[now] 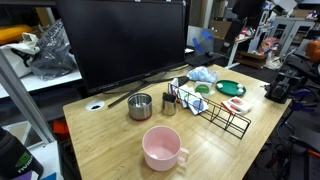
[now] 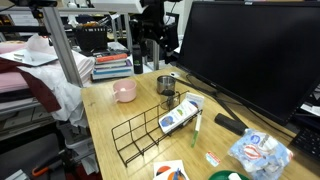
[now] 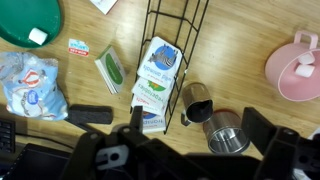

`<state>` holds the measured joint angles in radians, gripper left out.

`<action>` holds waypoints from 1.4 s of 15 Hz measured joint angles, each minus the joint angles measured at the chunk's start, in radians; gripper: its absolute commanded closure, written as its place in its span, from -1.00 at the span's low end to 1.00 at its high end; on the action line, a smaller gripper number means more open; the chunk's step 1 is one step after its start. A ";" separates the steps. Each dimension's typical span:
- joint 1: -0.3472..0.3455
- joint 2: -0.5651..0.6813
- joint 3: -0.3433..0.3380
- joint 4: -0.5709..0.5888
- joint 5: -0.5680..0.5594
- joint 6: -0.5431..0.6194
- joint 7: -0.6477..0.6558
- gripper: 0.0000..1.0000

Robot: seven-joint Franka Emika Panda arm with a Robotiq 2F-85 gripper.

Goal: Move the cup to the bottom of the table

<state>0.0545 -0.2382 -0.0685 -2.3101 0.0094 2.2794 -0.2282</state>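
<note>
Surroundings as I view them remotely. In both exterior views a large black monitor (image 1: 120, 40) (image 2: 250, 50) stands along the far edge of the table (image 1: 105, 140). In an exterior view a crumpled plastic bag (image 1: 50, 52) sits on a white shelf (image 1: 45, 82) at 9 o'clock. In an exterior view an aluminium frame (image 2: 68, 45) rises at 10 o'clock beside stacked binders (image 2: 110, 66); dark red cloth (image 2: 30, 90) lies at 9 o'clock.

Steel cup (image 1: 169, 103) upright on table (image 1: 105, 140)
</note>
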 measured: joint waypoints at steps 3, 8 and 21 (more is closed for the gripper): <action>0.006 0.098 0.012 0.093 0.021 0.000 -0.007 -1.00; 0.012 0.260 0.046 0.257 0.106 -0.002 -0.013 -1.00; 0.010 0.442 0.079 0.421 0.150 -0.008 0.095 -1.00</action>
<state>0.0647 0.2037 0.0100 -1.8895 0.1589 2.2717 -0.1331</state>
